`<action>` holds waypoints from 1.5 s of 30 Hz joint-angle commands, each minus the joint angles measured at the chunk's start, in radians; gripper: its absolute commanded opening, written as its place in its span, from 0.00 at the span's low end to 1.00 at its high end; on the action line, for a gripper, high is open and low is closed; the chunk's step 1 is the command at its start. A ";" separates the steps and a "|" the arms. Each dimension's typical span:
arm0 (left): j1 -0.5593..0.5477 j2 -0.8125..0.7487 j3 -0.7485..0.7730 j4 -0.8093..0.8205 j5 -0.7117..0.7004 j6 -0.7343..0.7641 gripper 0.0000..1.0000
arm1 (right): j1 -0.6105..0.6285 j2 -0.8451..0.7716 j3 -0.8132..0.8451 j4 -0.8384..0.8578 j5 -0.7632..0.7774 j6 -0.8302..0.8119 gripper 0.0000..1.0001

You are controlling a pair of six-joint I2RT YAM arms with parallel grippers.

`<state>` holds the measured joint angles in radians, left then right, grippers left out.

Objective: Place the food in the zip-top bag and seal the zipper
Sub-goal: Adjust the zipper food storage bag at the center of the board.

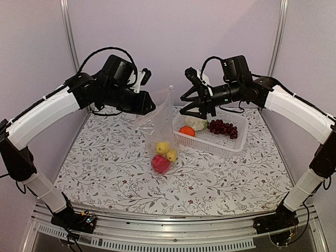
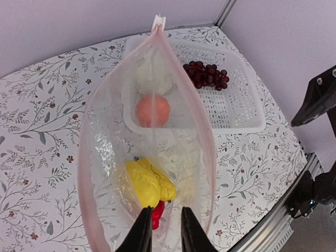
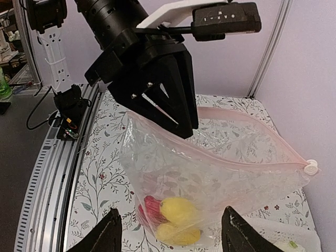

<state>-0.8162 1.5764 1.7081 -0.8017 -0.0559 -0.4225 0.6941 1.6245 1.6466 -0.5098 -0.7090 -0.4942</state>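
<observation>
Beneath left hand (image 1: 152, 109), zip-top bag (image 1: 160, 131)

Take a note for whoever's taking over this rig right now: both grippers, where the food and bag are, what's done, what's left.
Left gripper: at the zip-top bag's mouth edge, jaws slightly apart; grip unclear.
Right gripper: open, empty, near the bag's mouth.
Done: two yellow pieces and a red piece are in the bag.
To do: cauliflower, orange and grapes sit in the white basket; zipper is open.
</observation>
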 commanded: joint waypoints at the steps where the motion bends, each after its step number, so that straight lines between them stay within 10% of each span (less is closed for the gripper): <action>1: 0.036 -0.007 -0.073 0.040 0.080 0.003 0.19 | 0.007 0.010 0.003 -0.017 -0.012 0.007 0.63; 12: 0.010 -0.022 -0.076 0.150 0.159 -0.007 0.20 | 0.007 0.006 -0.011 -0.005 0.006 0.008 0.63; 23: 0.036 -0.247 -0.180 0.107 -0.145 -0.029 0.43 | 0.007 0.010 -0.019 -0.007 0.011 0.011 0.63; 30: 0.148 -0.263 -0.296 0.188 0.149 -0.072 0.56 | 0.007 0.001 -0.029 -0.013 0.022 0.008 0.63; 45: 0.150 -0.104 -0.230 0.201 0.217 -0.021 0.33 | 0.003 -0.095 -0.176 -0.026 0.135 -0.021 0.64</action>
<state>-0.6708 1.4422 1.4441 -0.6098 0.1680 -0.4641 0.6941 1.5837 1.5162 -0.5194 -0.6254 -0.4999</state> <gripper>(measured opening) 0.357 0.639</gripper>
